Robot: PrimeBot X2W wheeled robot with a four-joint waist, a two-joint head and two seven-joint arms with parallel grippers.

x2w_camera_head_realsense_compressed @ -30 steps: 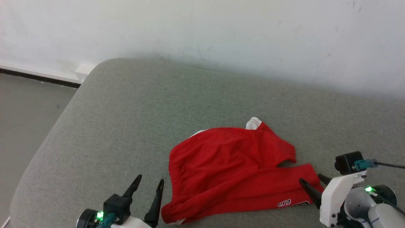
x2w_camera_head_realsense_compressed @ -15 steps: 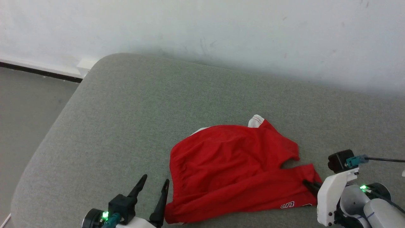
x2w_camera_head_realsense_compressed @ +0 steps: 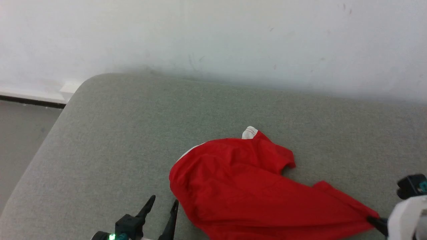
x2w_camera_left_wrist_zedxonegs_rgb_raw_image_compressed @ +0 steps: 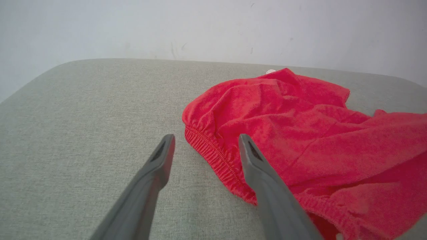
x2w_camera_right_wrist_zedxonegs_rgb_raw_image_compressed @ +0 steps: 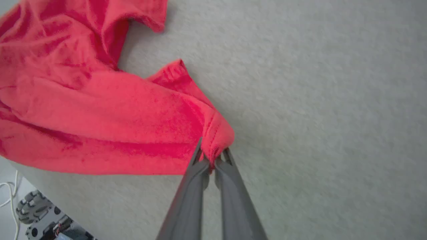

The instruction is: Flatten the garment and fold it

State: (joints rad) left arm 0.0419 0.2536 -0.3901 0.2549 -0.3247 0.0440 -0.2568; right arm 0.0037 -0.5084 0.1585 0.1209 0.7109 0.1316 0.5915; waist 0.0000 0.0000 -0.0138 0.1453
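The red shorts (x2w_camera_head_realsense_compressed: 240, 186) lie crumpled on the grey cushion (x2w_camera_head_realsense_compressed: 116, 133), one leg stretched rightward. The right gripper (x2w_camera_right_wrist_zedxonegs_rgb_raw_image_compressed: 212, 159) has its jaws clamped on that leg's hem. The left gripper (x2w_camera_left_wrist_zedxonegs_rgb_raw_image_compressed: 205, 137) hovers, jaws wide apart, just beside the waistband (x2w_camera_left_wrist_zedxonegs_rgb_raw_image_compressed: 213, 156). The fabric looks thin, light and floppy, likely to bunch, and the gathered waistband seems the firmer place to pinch.

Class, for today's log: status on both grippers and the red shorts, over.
Right gripper shut on corner of bright red thin-fabric shorts. Left gripper open at gathered waistband. Nothing in the way.
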